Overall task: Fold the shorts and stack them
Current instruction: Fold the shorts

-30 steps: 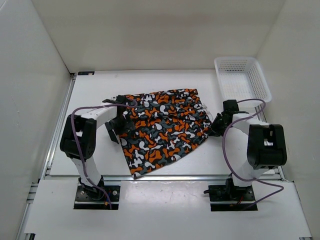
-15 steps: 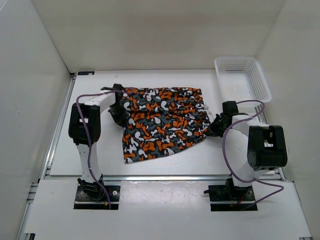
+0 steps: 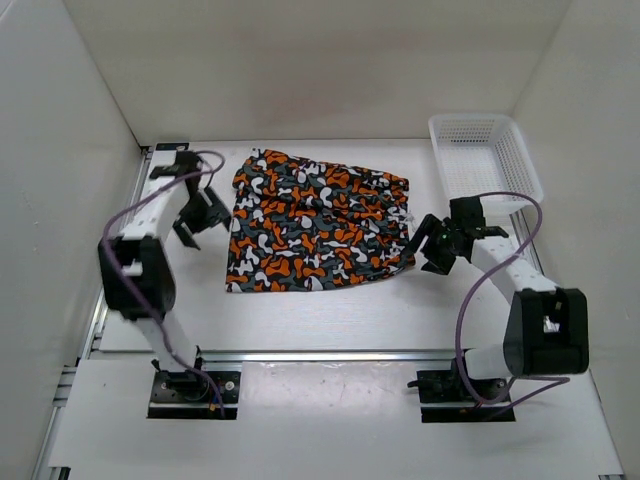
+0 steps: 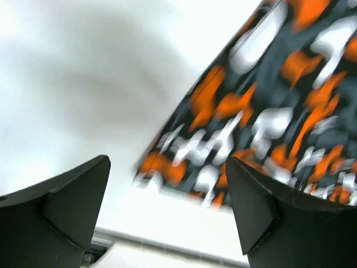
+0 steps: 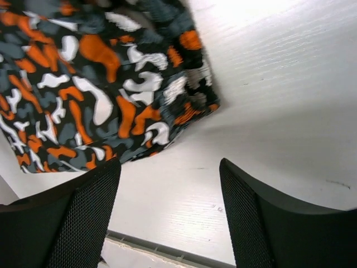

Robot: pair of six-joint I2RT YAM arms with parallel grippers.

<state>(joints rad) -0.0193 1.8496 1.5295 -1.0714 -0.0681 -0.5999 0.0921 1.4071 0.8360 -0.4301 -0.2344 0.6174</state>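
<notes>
Shorts (image 3: 318, 222): lie flat on the surface (image 3: 330, 320), left of the basket (image 3: 470, 118) and apart from it; the outline is roughly rectangular.
Left pincer (image 3: 203, 216): jaws wide apart, nothing between them; it hangs just past the shorts' edge farthest from the basket, clear of the cloth.
Right pincer (image 3: 437, 245): jaws apart, empty; it sits between the shorts and the basket, just beside the cloth's basket-side corner.
Layers: cannot tell how many; the basket-side corner looks doubled in the right wrist view.
Done, judged: cloth laid out square, at most a first fold.
Left, judged: further folding to a compact bundle, then stacking; the shorts are not in the basket.
</notes>
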